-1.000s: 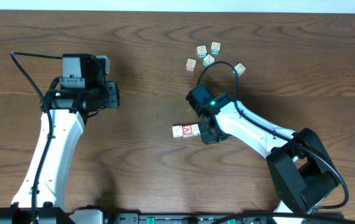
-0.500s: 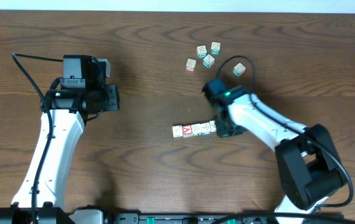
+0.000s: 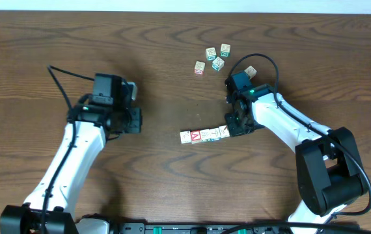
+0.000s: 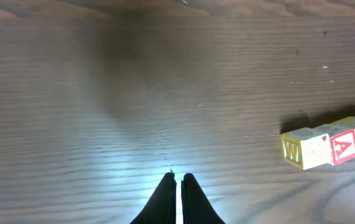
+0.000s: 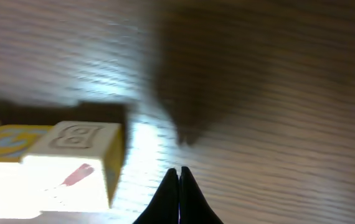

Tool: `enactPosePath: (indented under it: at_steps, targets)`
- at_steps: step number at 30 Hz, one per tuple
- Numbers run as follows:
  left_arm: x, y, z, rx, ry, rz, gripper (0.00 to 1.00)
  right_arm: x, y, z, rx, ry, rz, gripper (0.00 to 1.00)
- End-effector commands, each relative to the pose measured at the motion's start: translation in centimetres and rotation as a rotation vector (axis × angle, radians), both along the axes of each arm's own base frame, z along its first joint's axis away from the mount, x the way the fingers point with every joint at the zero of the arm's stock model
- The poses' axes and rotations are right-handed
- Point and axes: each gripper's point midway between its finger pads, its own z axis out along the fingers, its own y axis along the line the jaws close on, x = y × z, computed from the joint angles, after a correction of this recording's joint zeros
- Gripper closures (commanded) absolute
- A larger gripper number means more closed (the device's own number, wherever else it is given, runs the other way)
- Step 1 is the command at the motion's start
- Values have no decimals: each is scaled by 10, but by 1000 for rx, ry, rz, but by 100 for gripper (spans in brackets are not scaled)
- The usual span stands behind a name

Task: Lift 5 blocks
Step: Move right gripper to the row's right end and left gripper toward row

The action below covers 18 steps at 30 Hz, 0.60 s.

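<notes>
A row of several blocks (image 3: 205,135) lies end to end at the table's middle, with a red "A" face (image 3: 196,136) second from its left end. My right gripper (image 3: 232,127) is shut and empty, its tips just right of the row's right end. In the right wrist view the end block with a "B" (image 5: 81,143) sits just left of the shut gripper (image 5: 179,170). My left gripper (image 3: 138,121) is shut and empty, well left of the row. Its wrist view shows the shut gripper (image 4: 179,177) well above bare wood, with the "W" block (image 4: 299,149) and red "A" block (image 4: 344,147) far right.
Several loose alphabet cubes lie behind the row: a cluster (image 3: 215,57) and a single one (image 3: 250,71) beside the right arm's cable. The wooden table (image 3: 153,182) is bare between the left gripper and the row.
The right gripper has slid right, off the row, to its right end, uncovering more blocks. The left arm has swung right, toward the row. Both grippers stayed shut.
</notes>
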Motion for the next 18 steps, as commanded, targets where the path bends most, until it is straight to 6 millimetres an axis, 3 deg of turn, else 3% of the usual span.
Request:
enactPosePath:
  at_steps: [1,8,18]
  targets:
    - [-7,-7,-11,-19,31,34,93,-4,12,5,73,13,47,99]
    - [-18,-21,-22,-24,59,12,93,-6,16,5,99,25,71,99]
    - [-18,-27,-21,-32,54,12,93,-13,24,6,150,58,73,99]
